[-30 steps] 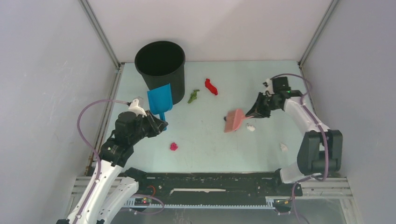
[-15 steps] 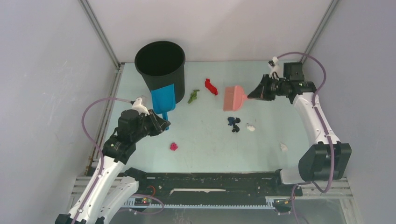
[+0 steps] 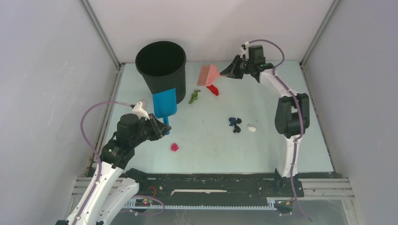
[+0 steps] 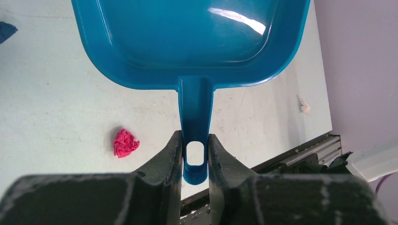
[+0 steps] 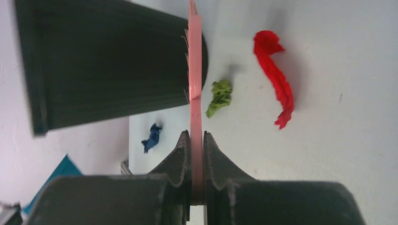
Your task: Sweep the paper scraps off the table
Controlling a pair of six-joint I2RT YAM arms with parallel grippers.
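The right gripper (image 5: 196,140) is clenched on the handle of the pink brush (image 3: 208,75) at the far side of the table (image 3: 211,150), near the black bin (image 3: 161,65). The left gripper (image 4: 195,145) grasps the blue dustpan (image 3: 164,104) by its handle, the pan held in the air. The paper scraps lie apart on the table: red scrap (image 3: 212,88) by the brush, green scrap (image 3: 194,96), dark blue scrap (image 3: 233,122), magenta scrap (image 3: 174,147).

My counter (image 3: 263,145) carries a black bin (image 3: 162,65) far left, red scrap (image 3: 213,90) and green scrap (image 3: 194,97) near it, dark blue scrap (image 3: 234,123) centrally, magenta scrap (image 3: 174,147) nearer me.
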